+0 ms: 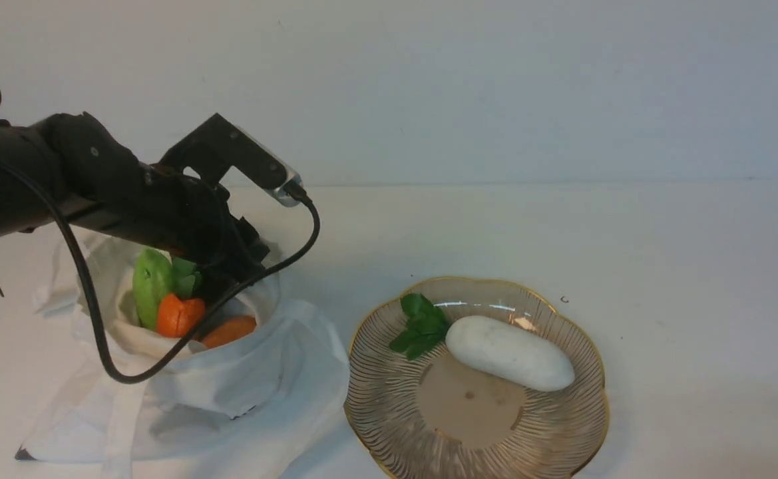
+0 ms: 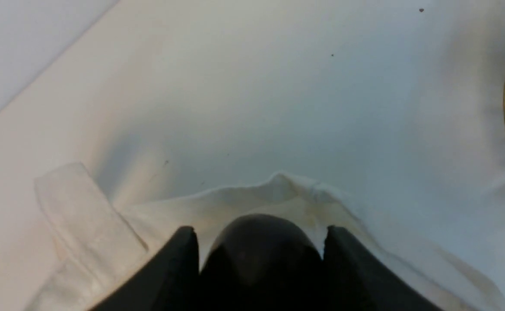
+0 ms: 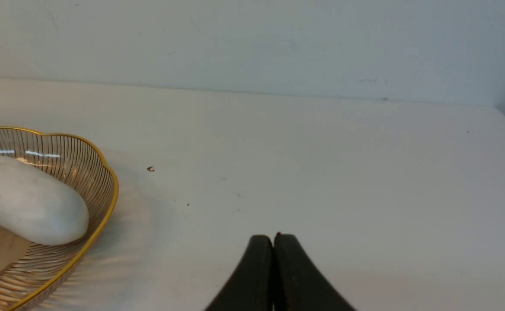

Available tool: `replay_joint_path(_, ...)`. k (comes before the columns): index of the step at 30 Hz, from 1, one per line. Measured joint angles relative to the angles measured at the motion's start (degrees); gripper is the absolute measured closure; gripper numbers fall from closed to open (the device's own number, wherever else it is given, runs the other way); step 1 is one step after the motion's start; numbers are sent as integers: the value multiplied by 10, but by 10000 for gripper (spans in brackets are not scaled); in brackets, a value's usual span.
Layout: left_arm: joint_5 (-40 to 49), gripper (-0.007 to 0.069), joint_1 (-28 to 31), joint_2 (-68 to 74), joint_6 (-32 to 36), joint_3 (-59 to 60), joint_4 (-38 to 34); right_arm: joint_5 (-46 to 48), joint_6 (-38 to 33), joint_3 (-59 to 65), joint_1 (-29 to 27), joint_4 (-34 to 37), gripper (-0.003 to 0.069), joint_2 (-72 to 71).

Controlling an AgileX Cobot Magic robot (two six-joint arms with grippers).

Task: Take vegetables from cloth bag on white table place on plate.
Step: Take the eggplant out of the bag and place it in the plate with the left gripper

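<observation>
Eggplant btwn L fingers, in bag

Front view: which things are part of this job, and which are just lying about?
Part of the job:
- cloth bag
- green gourd
- orange carrot
- orange-tan tuber
- dark eggplant
- white vegetable with green leaves, already on the plate
- plate
- white table

Just lying about:
- only small dark specks on the table

In your front view, the left gripper's fingertips hidden at left behind its own arm, the plate cut off by the bottom edge, your cloth bag cut off at the left wrist view's bottom
</observation>
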Motion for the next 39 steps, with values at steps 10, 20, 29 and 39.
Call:
replay_joint_path(10, -7, 293, -1, -137, 0, 0, -8, 0, 0, 0, 0, 0, 674, 0)
replay_joint_path(20, 71, 293, -108, -262, 27, -2, -196, 0, 0, 0, 0, 0, 674, 0)
replay_joint_path(29, 41, 293, -291, -138, 80, 13, -192, 0, 0, 0, 0, 0, 674, 0)
replay_joint_path(39, 0, 293, -344, -11, 81, 13, -121, 0, 0, 0, 0, 0, 674, 0)
